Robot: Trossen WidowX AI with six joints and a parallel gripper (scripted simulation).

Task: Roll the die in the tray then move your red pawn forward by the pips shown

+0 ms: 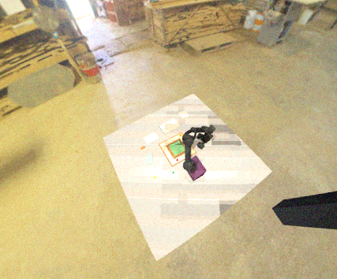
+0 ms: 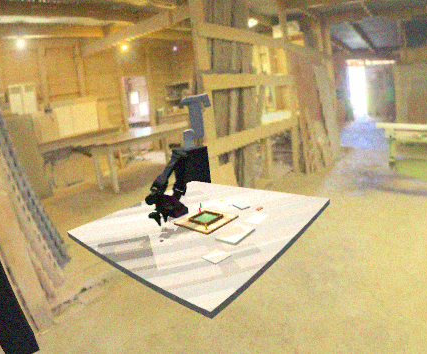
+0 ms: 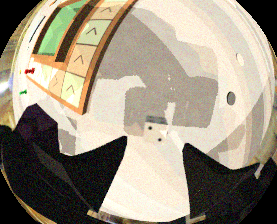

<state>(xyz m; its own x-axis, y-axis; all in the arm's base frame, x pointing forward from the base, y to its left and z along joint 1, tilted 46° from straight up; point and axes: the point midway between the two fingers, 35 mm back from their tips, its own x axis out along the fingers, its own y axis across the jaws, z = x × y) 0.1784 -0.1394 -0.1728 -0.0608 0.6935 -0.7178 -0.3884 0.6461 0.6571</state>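
My gripper (image 1: 203, 139) (image 2: 158, 217) (image 3: 155, 144) is open and hangs low over the bare table, beside the game board (image 1: 167, 156) (image 2: 223, 223) (image 3: 89, 56). In the wrist view a small white die (image 3: 155, 129) with dark pips lies on the table between and just below my fingers, apart from them. The board holds a green tray (image 1: 175, 147) (image 2: 206, 218) (image 3: 57, 30) ringed by arrow squares. A red pawn (image 3: 30, 70) stands at the board's edge, a green pawn (image 3: 22, 91) next to it, and a yellow pawn (image 2: 206, 228) at a corner.
A purple box (image 1: 198, 169) sits beside the arm's base. Flat pale cards (image 1: 169, 126) (image 2: 234, 234) (image 2: 216, 256) lie around the board. A small dark spot (image 3: 231, 98) marks the table to my right. The table's edge (image 2: 272, 260) drops to the floor.
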